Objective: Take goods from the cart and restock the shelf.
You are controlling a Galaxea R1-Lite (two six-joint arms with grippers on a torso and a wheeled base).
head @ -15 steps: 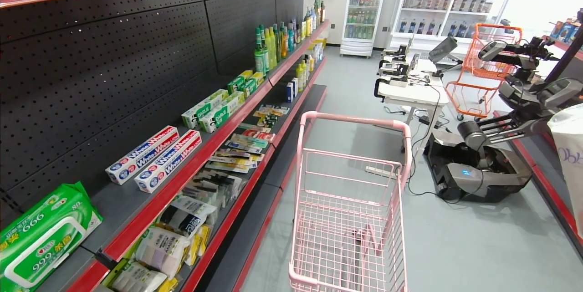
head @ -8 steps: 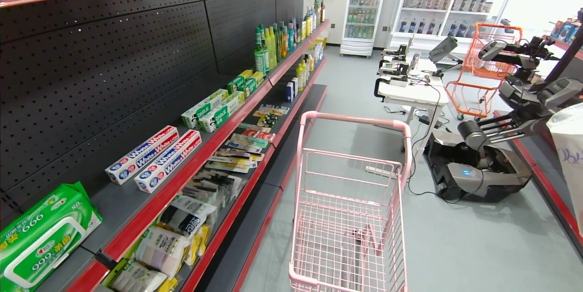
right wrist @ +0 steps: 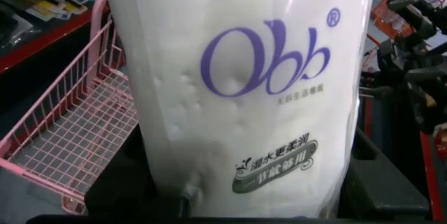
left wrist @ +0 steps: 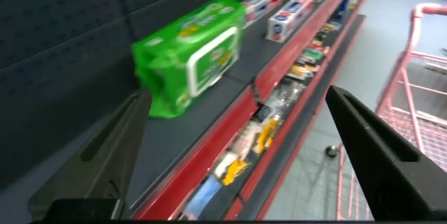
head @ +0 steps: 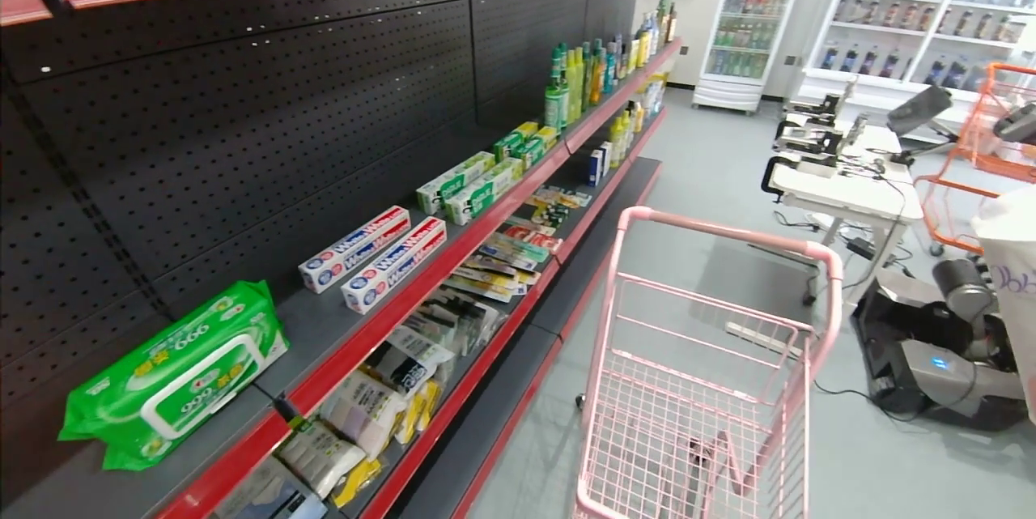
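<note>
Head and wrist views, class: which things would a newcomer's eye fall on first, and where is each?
A bright green wet-wipes pack lies at the near end of the dark shelf. The pink shopping cart stands in the aisle beside the shelving. A large white soft pack with purple lettering sits in the right gripper, to the cart's right.

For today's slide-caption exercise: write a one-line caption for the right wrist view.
Right claw grips a white pack near the pink cart.

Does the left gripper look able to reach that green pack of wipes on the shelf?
Probably yes: the left gripper is open and faces the green pack, with nothing showing between them.
</note>
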